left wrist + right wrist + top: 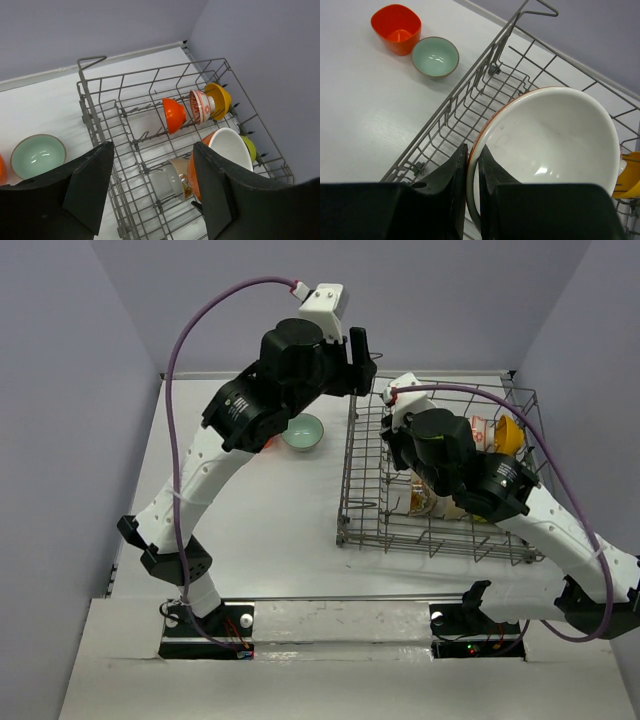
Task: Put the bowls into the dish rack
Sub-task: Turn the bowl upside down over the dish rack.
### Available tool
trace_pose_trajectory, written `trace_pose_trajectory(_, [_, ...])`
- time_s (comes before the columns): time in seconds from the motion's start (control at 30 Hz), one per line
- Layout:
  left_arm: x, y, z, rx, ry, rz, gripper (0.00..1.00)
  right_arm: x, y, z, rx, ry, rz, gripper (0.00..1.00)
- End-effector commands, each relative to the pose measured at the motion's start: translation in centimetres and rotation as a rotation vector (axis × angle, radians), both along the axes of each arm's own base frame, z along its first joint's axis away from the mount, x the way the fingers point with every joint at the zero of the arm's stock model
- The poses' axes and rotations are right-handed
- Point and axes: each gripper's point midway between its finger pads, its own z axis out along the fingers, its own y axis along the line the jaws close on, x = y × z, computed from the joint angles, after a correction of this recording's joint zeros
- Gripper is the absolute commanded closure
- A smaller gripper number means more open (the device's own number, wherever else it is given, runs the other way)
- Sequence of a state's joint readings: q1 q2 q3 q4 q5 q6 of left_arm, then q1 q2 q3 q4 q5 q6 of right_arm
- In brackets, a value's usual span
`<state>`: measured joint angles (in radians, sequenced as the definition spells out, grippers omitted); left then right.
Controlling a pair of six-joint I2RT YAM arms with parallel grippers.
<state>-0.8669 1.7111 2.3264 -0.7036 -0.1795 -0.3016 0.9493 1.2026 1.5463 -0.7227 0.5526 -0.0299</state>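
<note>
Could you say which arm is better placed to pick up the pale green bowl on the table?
Left. The left tool is open and empty, at the side of the dish rack nearest the pale green bowl; the right tool is shut on the rim of the large white bowl.

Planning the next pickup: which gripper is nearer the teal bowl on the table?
Left. The left gripper hangs open above the dish rack wall beside the teal bowl; the right gripper is up above the rack, pinching the rim of a white bowl.
</note>
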Motion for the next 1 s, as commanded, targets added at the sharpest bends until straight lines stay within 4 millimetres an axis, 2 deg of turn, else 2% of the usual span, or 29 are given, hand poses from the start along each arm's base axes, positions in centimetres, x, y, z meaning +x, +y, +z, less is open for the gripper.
trace_pose_trajectory(0.0, [0.1,3.9,5.1,-0.154,-0.097,0.131,0.25,0.4,-0.6,2.2,0.130,-0.059,-0.070,0.99])
trace_pose_trajectory(0.03, [-0.5,5.0,6.2,-0.184,-0.116,0.140,0.24,0.6,-0.2,2.5,0.173,-0.066,-0.076,0.99])
trace_pose_trajectory(0.1, [-0.8,5.7,6.6,-0.201,-0.128,0.147,0.24,1.2,-0.4,2.5,0.195,-0.068,-0.099,0.99])
trace_pose_trajectory(0.17, [-1.4,6.4,7.1,-0.208,-0.137,0.147,0.24,3.4,-2.0,2.7,0.229,-0.070,-0.183,0.99])
trace_pose_trajectory(0.27, [-2.0,7.1,7.5,-0.214,-0.145,0.145,0.24,6.2,-3.1,2.2,0.316,-0.012,-0.185,0.99])
trace_pose_trajectory(0.3, [-2.2,7.3,7.5,-0.212,-0.148,0.145,0.24,7.6,-4.1,2.3,0.377,0.014,-0.170,0.99])
trace_pose_trajectory(0.37, [-2.4,7.4,7.6,-0.215,-0.151,0.140,0.24,9.1,-3.7,1.6,0.414,0.059,-0.135,0.99])
trace_pose_trajectory(0.43, [-2.5,7.5,7.5,-0.213,-0.151,0.138,0.24,10.1,-2.8,1.9,0.520,0.105,-0.026,0.99])
trace_pose_trajectory(0.47, [-2.5,7.5,7.5,-0.213,-0.149,0.135,0.24,10.8,-2.5,1.5,0.559,0.135,0.010,0.99])
trace_pose_trajectory(0.6, [-2.7,7.6,7.0,-0.201,-0.145,0.133,0.24,11.8,-2.3,1.8,0.759,0.185,0.169,0.99])
trace_pose_trajectory(0.63, [-2.9,7.9,7.1,-0.198,-0.150,0.136,0.24,11.5,-2.2,2.0,0.815,0.218,0.219,0.99])
trace_pose_trajectory(0.67, [-2.9,8.1,7.0,-0.194,-0.151,0.140,0.23,11.5,-1.6,2.0,0.839,0.195,0.270,0.99])
trace_pose_trajectory(0.73, [-2.9,8.3,6.9,-0.183,-0.153,0.143,0.23,11.9,-2.1,2.8,0.907,0.177,0.306,0.99])
trace_pose_trajectory(0.8, [-3.0,8.4,6.9,-0.185,-0.154,0.141,0.23,12.1,-2.1,1.1,0.954,0.237,0.322,0.99])
trace_pose_trajectory(0.87, [-3.1,8.3,6.8,-0.188,-0.153,0.134,0.23,12.5,-2.4,1.2,1.051,0.241,0.371,0.99])
trace_pose_trajectory(0.9, [-3.1,8.3,6.7,-0.186,-0.154,0.135,0.23,12.0,-2.0,-0.3,1.081,0.288,0.398,0.99])
trace_pose_trajectory(0.93, [-3.1,8.3,6.5,-0.183,-0.151,0.135,0.23,11.8,-1.9,0.4,1.124,0.270,0.430,0.99])
trace_pose_trajectory(0.97, [-3.0,8.3,6.4,-0.180,-0.151,0.136,0.23,12.3,-2.1,-0.2,1.137,0.278,0.422,0.99])
